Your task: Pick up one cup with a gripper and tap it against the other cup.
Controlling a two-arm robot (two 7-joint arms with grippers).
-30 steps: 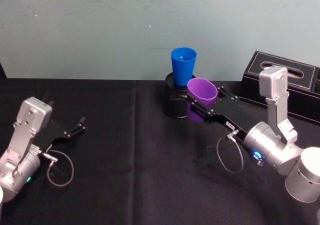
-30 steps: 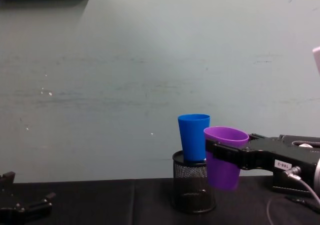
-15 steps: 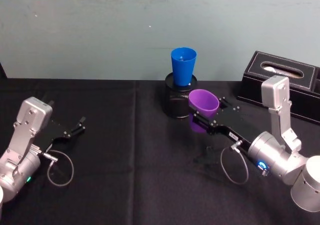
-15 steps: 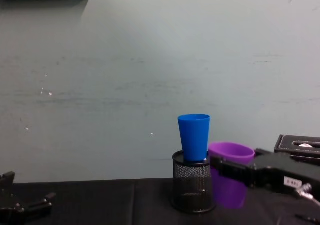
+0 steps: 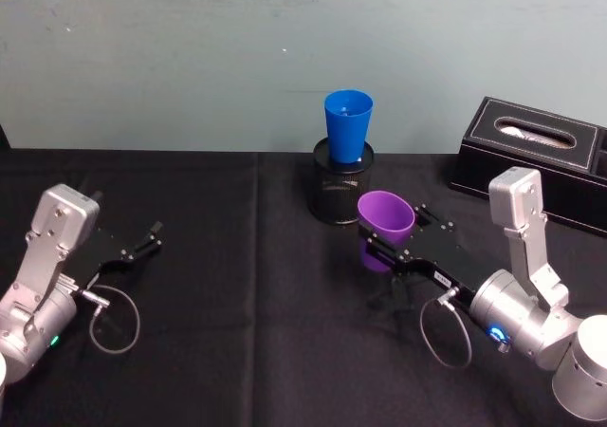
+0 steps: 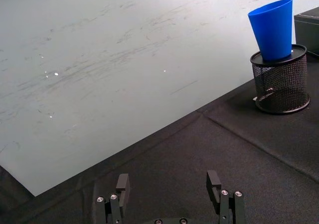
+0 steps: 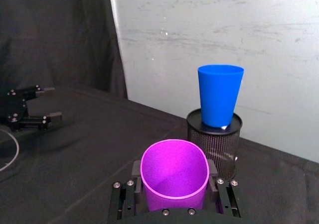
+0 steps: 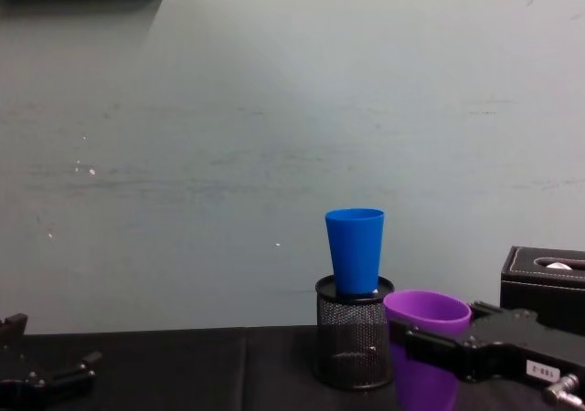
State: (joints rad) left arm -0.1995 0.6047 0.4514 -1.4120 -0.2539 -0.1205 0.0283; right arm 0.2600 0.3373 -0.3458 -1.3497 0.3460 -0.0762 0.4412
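Black cloth desk [image 5: 237,285], scuffed pale wall [image 5: 190,57], right gripper [image 5: 391,235] clamped round purple cup [image 5: 385,220] mid-desk, near blue cup [image 5: 347,123] on mesh holder [image 5: 337,194] by the back edge, left gripper [image 5: 147,240] parked at left edge, spread wide.

I see smooth, faintly glossy plastic on the purple cup [image 5: 386,216] and blue cup [image 5: 347,123], black wire mesh on the holder [image 5: 334,199], and a counter [image 5: 237,285] covered in matt black cloth.

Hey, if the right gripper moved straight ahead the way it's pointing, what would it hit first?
Probably the black wire-mesh pen holder under the blue cup; the purple cup in the right gripper would touch it first. Depth is unclear.
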